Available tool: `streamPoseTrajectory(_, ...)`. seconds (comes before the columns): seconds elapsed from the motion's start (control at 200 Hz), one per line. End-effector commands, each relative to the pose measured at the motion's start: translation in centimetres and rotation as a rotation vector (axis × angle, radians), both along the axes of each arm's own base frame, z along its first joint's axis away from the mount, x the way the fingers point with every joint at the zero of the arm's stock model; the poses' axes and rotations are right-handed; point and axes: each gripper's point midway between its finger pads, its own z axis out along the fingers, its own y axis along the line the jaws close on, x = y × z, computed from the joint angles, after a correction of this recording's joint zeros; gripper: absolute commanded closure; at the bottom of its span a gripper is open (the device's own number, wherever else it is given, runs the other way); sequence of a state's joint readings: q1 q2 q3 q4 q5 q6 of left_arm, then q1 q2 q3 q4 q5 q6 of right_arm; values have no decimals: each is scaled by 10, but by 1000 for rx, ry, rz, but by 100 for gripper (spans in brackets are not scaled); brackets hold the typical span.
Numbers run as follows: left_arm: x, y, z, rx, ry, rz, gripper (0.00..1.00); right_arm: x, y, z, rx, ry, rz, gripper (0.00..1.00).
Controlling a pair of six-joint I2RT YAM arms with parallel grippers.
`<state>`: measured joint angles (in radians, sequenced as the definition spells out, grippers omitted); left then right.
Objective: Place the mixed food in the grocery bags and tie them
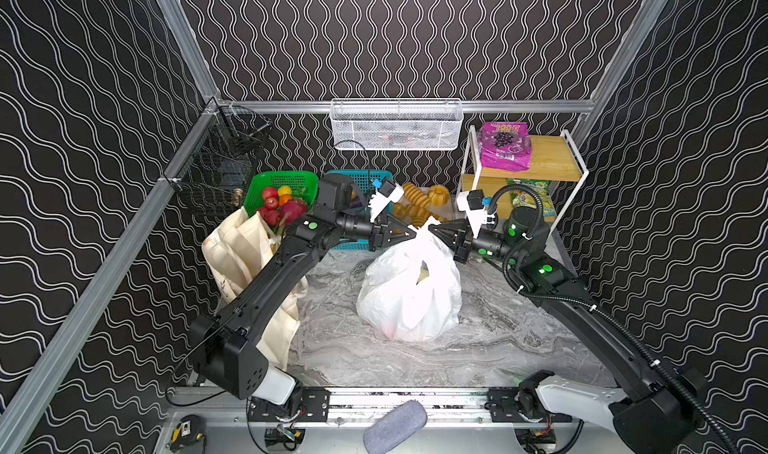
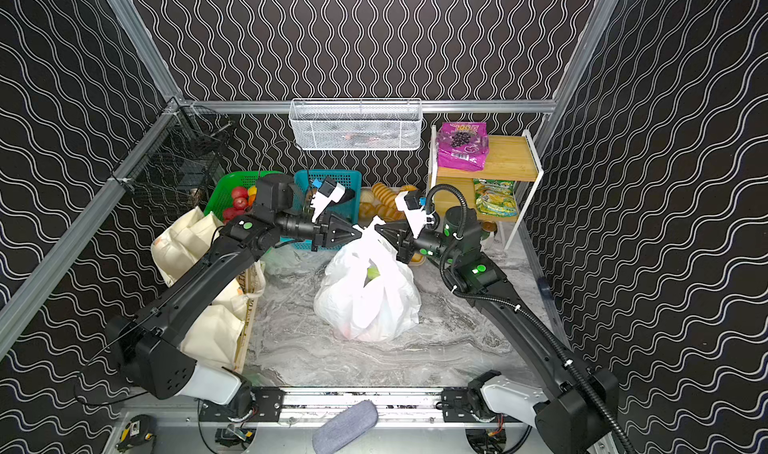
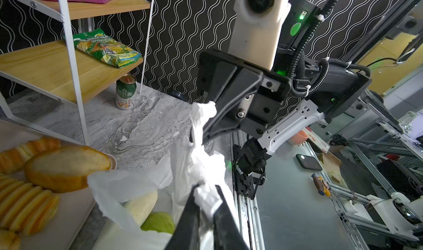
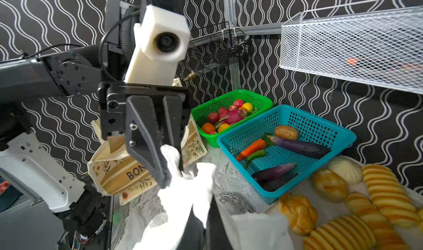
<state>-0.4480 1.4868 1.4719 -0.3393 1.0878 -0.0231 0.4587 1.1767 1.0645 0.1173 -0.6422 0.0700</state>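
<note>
Step in hand: tying the thin white crinkly plastic carrier bag (image 1: 409, 302). It sits mid grey marble bench (image 1: 519, 348), loaded. Green cabbage (image 3: 159, 222) and white radish (image 3: 143, 205) show through its mouth.

Left fingers (image 1: 405, 235) and right fingers (image 1: 448, 228) meet tip to tip right above the bag, each clenched on a bunched loop handle. The handles rise to a peak and the bag body rests on the bench. The left grasp looks the looser one in the wrist views, with plastic wadded between the tips.

Cream canvas flower-print tote (image 1: 239, 256) slumps left of the bag under the left arm, untied. Purple grape-print snack packet (image 1: 505, 146) lies on the wooden rack (image 1: 552, 165) behind and right of the bag, unpacked.

To do it well, probably:
- Hold both handles taut but low so the bag doesn't lift.
- Cross one loop over the other, pass it through and pull apart evenly.
- Grasp deep on the wad and avoid jerks, since thin film slips and tears.

Task looks roughly midway.
</note>
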Motion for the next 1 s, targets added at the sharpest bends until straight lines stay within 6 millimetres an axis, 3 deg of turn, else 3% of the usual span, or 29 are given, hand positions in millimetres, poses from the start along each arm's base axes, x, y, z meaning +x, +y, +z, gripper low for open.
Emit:
streamPoseTrajectory(0.0,-1,0,6,-22,-28,-4,76,0,-2,14,42,-34,0,100)
streamPoseTrajectory(0.31,-1,-2,-3,-24,-18,-26,70,7,-3,17,56,-34,-23,100)
streamPoseTrajectory(0.49,2,-5,-3,-34,-50,-7,66,6,3,9,38,-9,21,100)
streamPoseTrajectory(0.616,0,-13,-9,-1,-80,-10,51,8,3,8,34,-6,19,100)
streamPoseTrajectory(0.726,-2,-16,-15,28,-81,-19,45,10,3,9,32,-8,6,100)
streamPoseTrajectory(0.991,1,-24,-26,104,-130,23,50,11,3,10,36,-14,4,100)
